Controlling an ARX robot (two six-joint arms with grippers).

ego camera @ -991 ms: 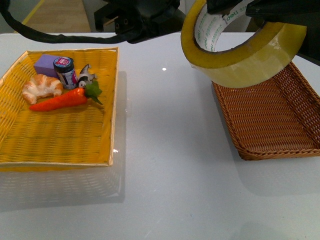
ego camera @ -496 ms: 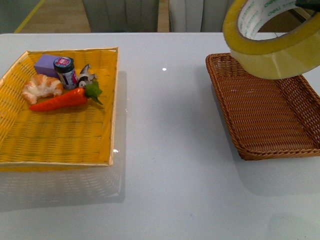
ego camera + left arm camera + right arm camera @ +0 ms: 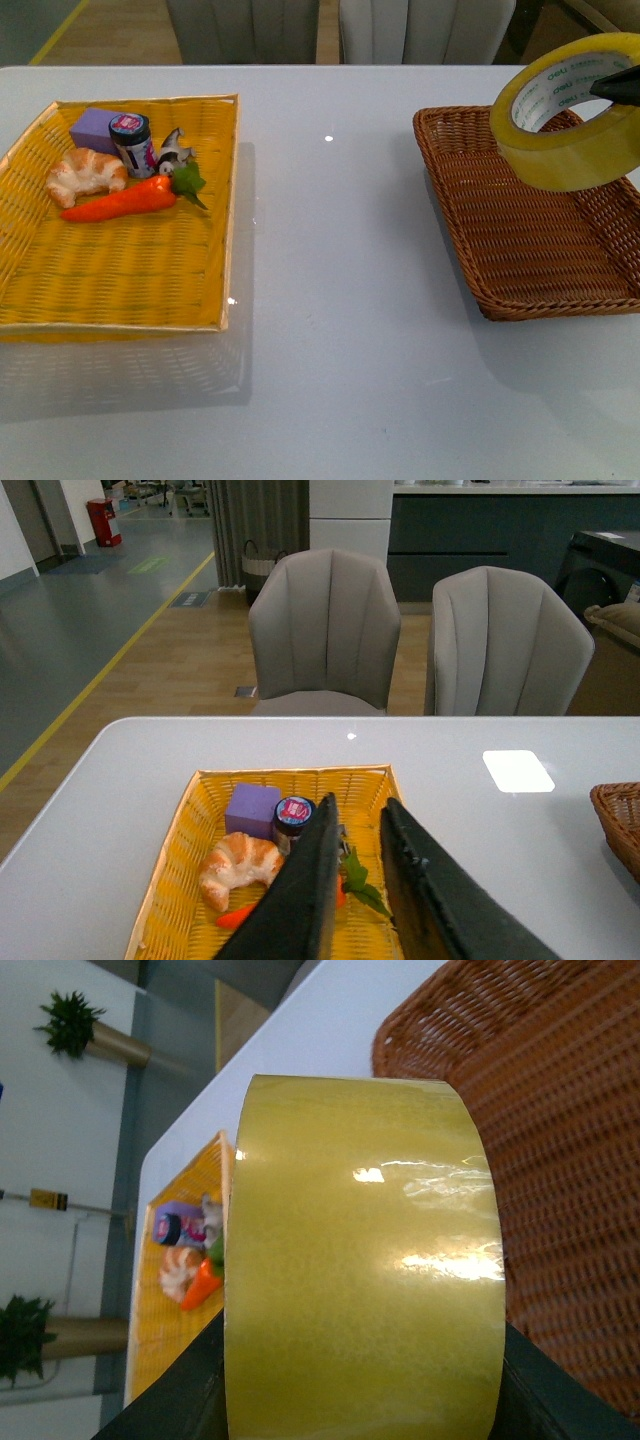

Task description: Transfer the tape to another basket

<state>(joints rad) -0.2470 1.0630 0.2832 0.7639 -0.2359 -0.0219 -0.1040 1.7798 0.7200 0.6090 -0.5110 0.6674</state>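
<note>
R gripper (image 3: 622, 85) mostly cut off by frame edge; tape (image 3: 568, 110) hides basket (image 3: 520, 240) far-R corner.

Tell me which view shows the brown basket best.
The front view: the brown basket shows almost whole, the tape hiding a far corner. Right wrist view: some weave beside the tape. Left wrist view: only a rim corner.
</note>
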